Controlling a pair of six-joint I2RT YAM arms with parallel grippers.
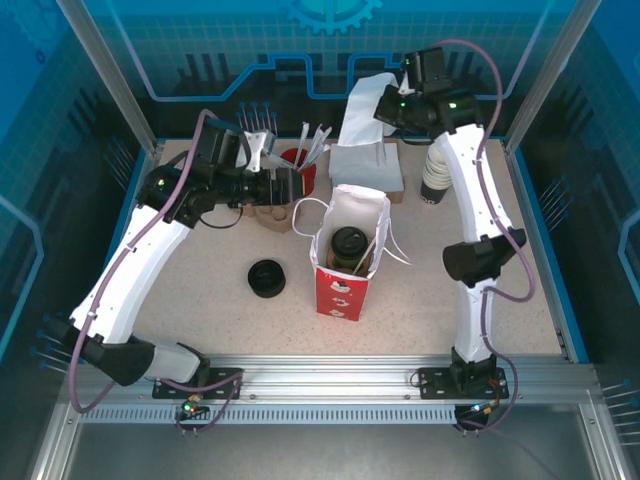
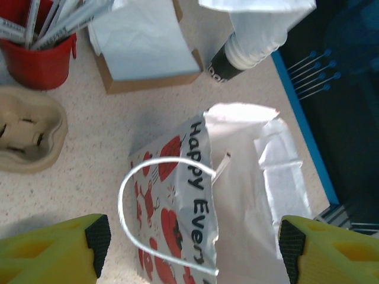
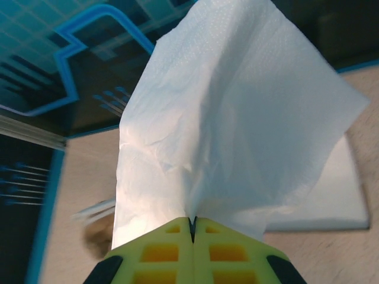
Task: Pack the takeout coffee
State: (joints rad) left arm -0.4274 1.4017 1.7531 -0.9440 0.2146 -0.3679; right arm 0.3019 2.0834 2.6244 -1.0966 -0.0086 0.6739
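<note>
Writing: the paper bag (image 2: 237, 195) reads "Happy Ever" in black letters on its red-and-white printed side, and the rest is cut off at the frame edge. The stack of cups (image 2: 237, 59) has white lettering on its dark sleeve, too partial to read. In the top view the bag (image 1: 345, 290) has small white print on its red near face, unreadable.

The takeout coffee (image 1: 349, 244) stands inside the open bag at table centre. It is upright, long axis vertical, black lid facing up. A thin stick leans inside the bag just right of it.

The left gripper (image 1: 285, 187) is left of and farther back than the bag, so the coffee is to its right and nearer. In the left wrist view the left gripper (image 2: 194, 239) has its yellow fingers (image 2: 89, 239) spread wide with nothing gripped. The bag mouth and the white handle loop (image 2: 127, 195) show beyond them.

The right gripper (image 1: 383, 110) is at the far side, well apart from the coffee, which sits nearer and to its left. In the right wrist view the right gripper (image 3: 192, 228) is clamped tight on a white napkin (image 3: 237, 118) that hangs up off the napkin stack (image 3: 337, 201).

Other things:
- red cup of stirrers (image 1: 300, 165), far left of the bag
- cardboard cup carrier (image 2: 26, 130), near the red cup
- loose black lid (image 1: 267, 278), left of the bag
</note>
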